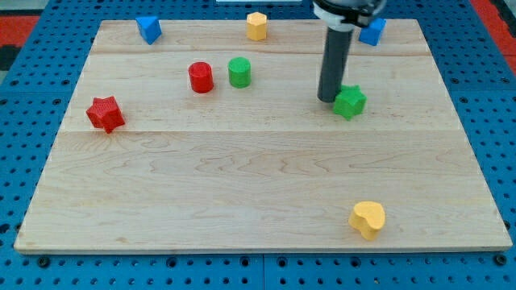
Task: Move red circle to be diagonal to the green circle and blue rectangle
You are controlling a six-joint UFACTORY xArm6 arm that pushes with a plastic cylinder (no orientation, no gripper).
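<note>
The red circle (201,77) stands on the wooden board at the upper left of centre, just left of the green circle (239,72), with a small gap between them. A blue block (148,28) lies near the board's top left, and another blue block (372,31) near the top right is partly hidden behind the rod. My tip (327,98) rests on the board right of centre, touching or nearly touching the left side of a green star (350,101). It is well to the right of the red circle.
A red star (105,113) lies at the board's left. A yellow hexagon-like block (256,26) sits at the top centre. A yellow heart (368,219) lies near the bottom right. Blue pegboard surrounds the board (242,185).
</note>
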